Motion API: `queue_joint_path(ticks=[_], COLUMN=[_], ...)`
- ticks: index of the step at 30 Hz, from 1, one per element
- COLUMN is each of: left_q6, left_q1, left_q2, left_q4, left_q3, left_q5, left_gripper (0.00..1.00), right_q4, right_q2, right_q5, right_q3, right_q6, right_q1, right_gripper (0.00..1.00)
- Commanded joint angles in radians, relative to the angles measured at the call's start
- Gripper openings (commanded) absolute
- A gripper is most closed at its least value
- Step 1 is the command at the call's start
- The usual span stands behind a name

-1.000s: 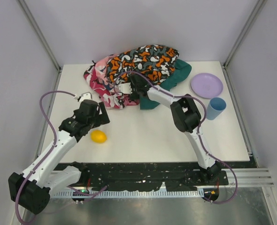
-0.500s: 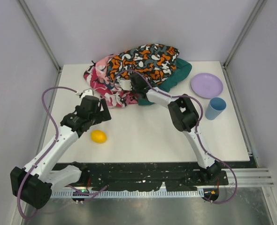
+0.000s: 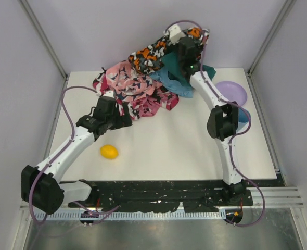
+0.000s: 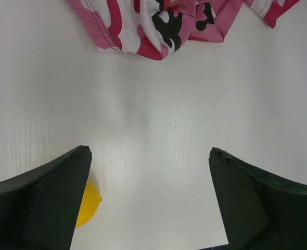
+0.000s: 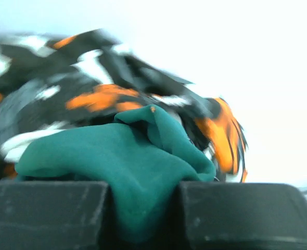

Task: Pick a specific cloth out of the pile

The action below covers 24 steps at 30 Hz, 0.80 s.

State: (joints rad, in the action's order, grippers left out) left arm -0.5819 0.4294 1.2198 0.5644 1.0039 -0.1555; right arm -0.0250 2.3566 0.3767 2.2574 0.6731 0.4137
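Observation:
The pile (image 3: 132, 94) lies at the table's back; its pink-red patterned garment lies crumpled. My right gripper (image 3: 182, 52) is raised high over the back of the pile. In the right wrist view it (image 5: 143, 190) is shut on a fold of the dark teal cloth (image 5: 117, 151), and the orange-black-white garment (image 5: 91, 94) hangs lifted with it. Below the raised fabric a lighter blue cloth (image 3: 178, 87) shows, partly covered. My left gripper (image 3: 119, 119) stands open and empty at the near edge of the pink-red garment (image 4: 158, 26), over bare table.
A yellow lemon (image 3: 109, 151) lies on the table to the front left, beside my left finger (image 4: 88, 205). At the back right sit a purple plate (image 3: 234, 92) and a blue cup (image 3: 243, 115), both partly behind the right arm.
My right gripper shut at the pile's front, then rose up and back, lifting the teal and orange patterned fabric and uncovering blue cloth. The left arm moved closer to the pile.

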Motion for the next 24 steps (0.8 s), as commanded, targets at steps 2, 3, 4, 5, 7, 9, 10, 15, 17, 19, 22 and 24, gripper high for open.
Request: queue_joint_path(ticks=[2, 3, 4, 5, 7, 9, 10, 15, 17, 19, 22, 24], left_q6=[0.053, 0.054, 0.053, 0.044, 0.034, 0.019, 0.001, -0.090, -0.133, -0.174, -0.242, -0.263], left_q1=[-0.006, -0.004, -0.003, -0.001, 0.005, 0.014, 0.017, 0.042, 0.042, 0.042, 0.045, 0.051], left_q2=[0.070, 0.095, 0.133, 0.179, 0.283, 0.441, 0.524, 0.893, 1.039, 1.171, 1.285, 1.287], left_q4=[-0.173, -0.202, -0.230, -0.256, -0.296, -0.317, -0.301, -0.223, -0.146, -0.078, -0.119, -0.158], left_q3=[0.071, 0.091, 0.108, 0.142, 0.227, 0.352, 0.437, 0.897, 1.132, 1.322, 1.411, 1.369], left_q5=[0.151, 0.202, 0.230, 0.256, 0.310, 0.353, 0.369, 0.361, 0.314, 0.265, 0.292, 0.237], left_gripper=[0.99, 1.00, 1.00, 1.00, 1.00, 1.00, 1.00, 1.00, 0.95, 0.91, 0.80, 0.71], right_q4=[-0.030, -0.018, -0.010, -0.013, -0.021, -0.009, 0.002, 0.004, 0.000, -0.004, -0.012, -0.010], right_q2=[0.064, 0.073, 0.075, 0.076, 0.085, 0.105, 0.110, 0.110, 0.106, 0.101, 0.099, 0.104], right_q5=[-0.091, -0.126, -0.177, -0.214, -0.249, -0.254, -0.254, -0.286, -0.305, -0.320, -0.331, -0.337], right_q3=[0.197, 0.194, 0.180, 0.154, 0.133, 0.143, 0.145, 0.117, 0.105, 0.091, 0.079, 0.079], right_q6=[-0.269, -0.315, -0.342, -0.384, -0.402, -0.391, -0.383, -0.385, -0.394, -0.395, -0.395, -0.394], right_q1=[-0.142, -0.163, -0.174, -0.190, -0.203, -0.208, -0.210, -0.222, -0.230, -0.234, -0.240, -0.242], right_gripper=[0.05, 0.05, 0.05, 0.05, 0.06, 0.05, 0.05, 0.05, 0.05, 0.05, 0.05, 0.05])
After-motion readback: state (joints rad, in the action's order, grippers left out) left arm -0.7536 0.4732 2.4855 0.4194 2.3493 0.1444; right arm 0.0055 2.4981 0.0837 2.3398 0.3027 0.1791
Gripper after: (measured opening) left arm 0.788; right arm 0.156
